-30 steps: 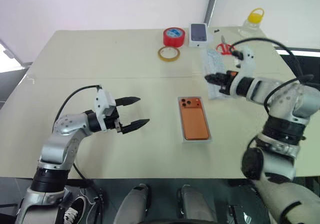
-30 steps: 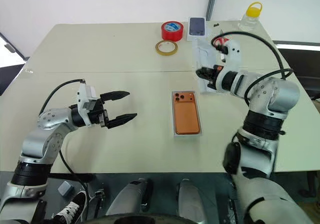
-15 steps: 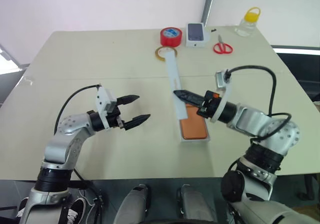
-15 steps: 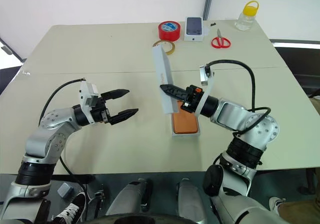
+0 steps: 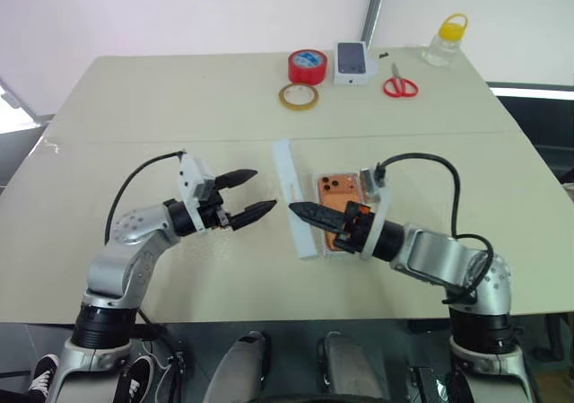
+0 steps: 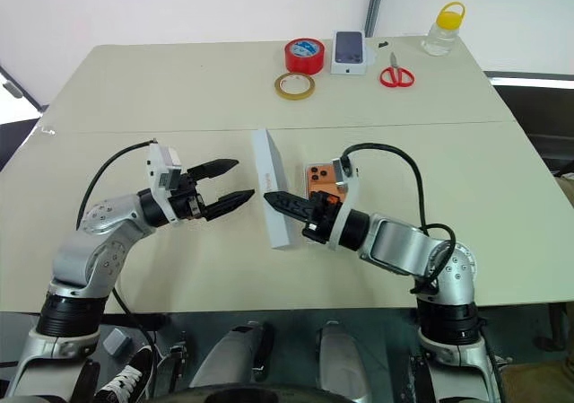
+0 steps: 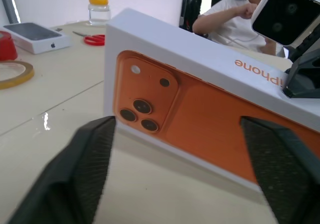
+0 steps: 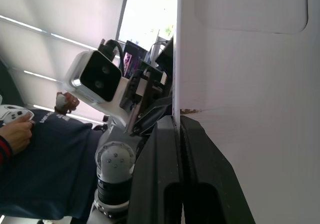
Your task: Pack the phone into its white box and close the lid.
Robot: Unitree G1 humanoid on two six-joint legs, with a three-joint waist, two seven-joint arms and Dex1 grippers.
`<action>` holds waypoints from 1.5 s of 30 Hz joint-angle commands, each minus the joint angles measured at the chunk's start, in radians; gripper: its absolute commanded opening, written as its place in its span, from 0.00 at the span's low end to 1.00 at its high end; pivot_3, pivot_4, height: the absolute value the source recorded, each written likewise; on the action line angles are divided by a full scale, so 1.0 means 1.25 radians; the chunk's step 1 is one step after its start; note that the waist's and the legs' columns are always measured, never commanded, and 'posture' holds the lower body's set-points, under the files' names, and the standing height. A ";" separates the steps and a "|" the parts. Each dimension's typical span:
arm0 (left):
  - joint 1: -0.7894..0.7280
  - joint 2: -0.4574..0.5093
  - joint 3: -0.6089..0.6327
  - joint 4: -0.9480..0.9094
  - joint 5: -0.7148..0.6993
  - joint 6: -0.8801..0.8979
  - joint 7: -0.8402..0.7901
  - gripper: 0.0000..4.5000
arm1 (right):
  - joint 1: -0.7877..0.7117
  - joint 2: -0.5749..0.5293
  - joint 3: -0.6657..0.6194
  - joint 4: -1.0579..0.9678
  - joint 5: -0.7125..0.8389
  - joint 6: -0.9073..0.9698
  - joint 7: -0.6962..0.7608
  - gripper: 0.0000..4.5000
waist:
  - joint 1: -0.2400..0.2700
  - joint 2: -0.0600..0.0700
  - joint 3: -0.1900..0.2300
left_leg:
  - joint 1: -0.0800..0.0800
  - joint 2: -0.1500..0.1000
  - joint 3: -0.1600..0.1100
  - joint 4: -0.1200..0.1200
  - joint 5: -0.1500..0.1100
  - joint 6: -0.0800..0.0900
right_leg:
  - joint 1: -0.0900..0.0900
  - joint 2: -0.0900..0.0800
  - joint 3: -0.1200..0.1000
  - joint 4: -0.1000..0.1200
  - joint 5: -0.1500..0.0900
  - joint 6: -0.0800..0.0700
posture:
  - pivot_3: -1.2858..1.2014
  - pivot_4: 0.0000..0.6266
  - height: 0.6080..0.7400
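Since a second ago, the right gripper has carried the lid from the table's far right to mid-table, fingers pinching its wall. It stands on edge, white, an orange phone printed on its face, just left of the phone in the white box. Facing it, the left gripper has spread fingers.

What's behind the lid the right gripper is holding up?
Behind the lid, held on edge by the right gripper, the phone lies in the white box; only part of it shows. The gripper and arm cover the rest, so its seating cannot be judged.
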 commanded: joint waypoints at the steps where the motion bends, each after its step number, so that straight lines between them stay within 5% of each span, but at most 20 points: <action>1: 0.020 -0.007 -0.010 -0.035 0.020 -0.021 0.016 0.47 | -0.027 0.008 0.014 0.025 0.026 -0.043 -0.045 0.00 | 0.001 0.000 0.000 | 0.000 0.000 0.000 0.000 0.000 0.000 | 0.000 0.000 0.000 0.000 0.000 0.000 | 0.52 0.24 1.00; 5: 0.041 -0.035 -0.044 -0.033 0.052 -0.029 0.045 0.02 | -0.027 -0.006 0.025 0.064 0.026 -0.043 -0.065 0.00 | 0.005 0.000 0.000 | 0.000 0.000 0.000 0.000 0.000 0.000 | 0.000 0.000 0.000 -0.001 0.000 0.000 | 0.52 0.24 1.00; 13: 0.007 -0.142 -0.134 0.058 0.140 -0.084 0.091 0.02 | -0.028 -0.015 -0.001 0.096 0.026 -0.048 -0.071 0.00 | 0.005 0.000 0.000 | 0.000 0.000 0.000 0.000 0.000 0.000 | 0.001 0.000 0.000 -0.001 0.000 0.000 | 0.52 0.24 1.00; 16: -0.016 -0.175 -0.146 0.094 0.150 -0.089 0.097 0.01 | -0.018 -0.038 -0.001 0.105 0.026 -0.050 -0.081 0.20 | 0.004 0.000 0.000 | 0.000 0.000 0.000 0.000 0.000 0.000 | 0.000 0.000 0.000 -0.001 0.000 0.000 | 0.52 0.24 1.00; 22: -0.040 -0.218 -0.178 0.144 0.178 -0.122 0.086 0.01 | -0.027 -0.113 -0.047 0.104 0.018 -0.050 -0.036 0.89 | 0.005 0.000 0.000 | 0.000 0.000 0.000 0.000 0.000 0.000 | 0.001 0.000 0.000 -0.001 0.000 0.000 | 0.52 0.24 1.00; 28: -0.088 -0.284 -0.198 0.206 0.189 -0.130 0.098 0.01 | -0.061 -0.345 -0.140 0.185 -0.117 0.009 0.196 0.89 | 0.010 0.000 0.000 | 0.000 -0.001 0.000 0.002 -0.001 0.002 | 0.003 0.000 -0.001 -0.002 0.000 0.001 | 0.52 0.24 1.00; 32: -0.111 -0.322 -0.215 0.251 0.201 -0.144 0.093 0.01 | -0.053 -0.448 -0.107 0.199 -0.375 -0.031 0.374 0.89 | 0.006 0.000 0.001 | 0.000 -0.001 0.001 0.002 -0.001 0.002 | 0.003 0.000 -0.002 -0.002 0.000 0.001 | 0.52 0.24 1.00; 36: -0.127 -0.340 -0.222 0.282 0.216 -0.155 0.089 0.01 | -0.023 -0.460 -0.046 0.163 -0.623 -0.141 0.472 0.59 | 0.006 -0.001 0.001 | 0.000 0.000 0.001 0.002 -0.001 0.002 | 0.003 0.001 -0.002 -0.001 0.000 0.001 | 0.52 0.24 1.00; 41: -0.115 -0.307 -0.208 0.261 0.216 -0.145 0.084 0.01 | 0.003 -0.478 0.083 0.099 -0.948 -0.321 0.591 0.01 | 0.005 -0.001 0.001 | 0.000 0.000 0.001 0.003 -0.001 0.002 | 0.002 0.001 -0.002 -0.001 0.000 0.001 | 0.52 0.24 1.00; 45: -0.078 -0.246 -0.195 0.185 0.201 -0.108 0.076 0.01 | 0.001 -0.458 0.107 0.081 -1.057 -0.403 0.673 0.01 | 0.007 -0.001 0.001 | 0.000 0.000 0.001 0.003 -0.001 0.002 | 0.002 0.001 -0.002 -0.001 0.000 0.001 | 0.52 0.24 1.00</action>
